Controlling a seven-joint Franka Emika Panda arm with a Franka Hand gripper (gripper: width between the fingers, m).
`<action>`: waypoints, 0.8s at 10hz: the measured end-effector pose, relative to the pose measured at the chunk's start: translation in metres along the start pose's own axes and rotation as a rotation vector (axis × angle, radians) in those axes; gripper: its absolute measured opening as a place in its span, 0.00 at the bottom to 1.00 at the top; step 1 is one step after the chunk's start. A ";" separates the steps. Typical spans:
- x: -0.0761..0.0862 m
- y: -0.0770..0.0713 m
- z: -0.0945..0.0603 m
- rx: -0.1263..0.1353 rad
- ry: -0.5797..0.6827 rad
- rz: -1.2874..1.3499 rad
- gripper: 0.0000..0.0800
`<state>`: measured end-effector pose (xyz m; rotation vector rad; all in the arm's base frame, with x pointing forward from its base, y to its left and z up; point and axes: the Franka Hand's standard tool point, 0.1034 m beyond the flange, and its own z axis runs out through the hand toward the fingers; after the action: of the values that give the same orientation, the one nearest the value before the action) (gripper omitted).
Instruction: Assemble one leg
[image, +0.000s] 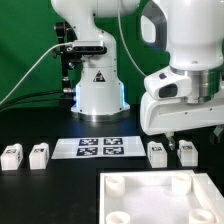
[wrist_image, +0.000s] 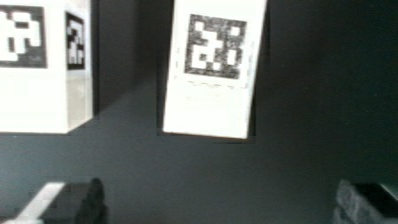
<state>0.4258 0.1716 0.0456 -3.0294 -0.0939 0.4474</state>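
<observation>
Jaws of gripper (wrist_image: 221, 200) apart, leg (wrist_image: 217, 68) ahead, untouched

This is a robotics lab test cell rather than a home or workshop. A flat marker board (image: 100, 147) printed with black-and-white square tags lies on a bare black worktop (image: 50, 190). Just behind the marker board stands the white base (image: 98, 95) of a robot arm. It bears a triangular warning sticker (image: 99, 76), and cables (image: 28, 72) trail off to one side. Beyond it hangs a plain green backdrop (image: 25, 35). On either side of the marker board sit small white legs (image: 38, 153), each with its own printed tag.
</observation>
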 end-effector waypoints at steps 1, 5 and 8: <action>-0.005 -0.002 0.002 -0.009 -0.135 0.005 0.81; -0.001 -0.006 0.005 -0.014 -0.431 0.009 0.81; -0.002 -0.007 0.007 -0.014 -0.438 0.008 0.81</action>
<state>0.4214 0.1786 0.0399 -2.8875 -0.1097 1.1041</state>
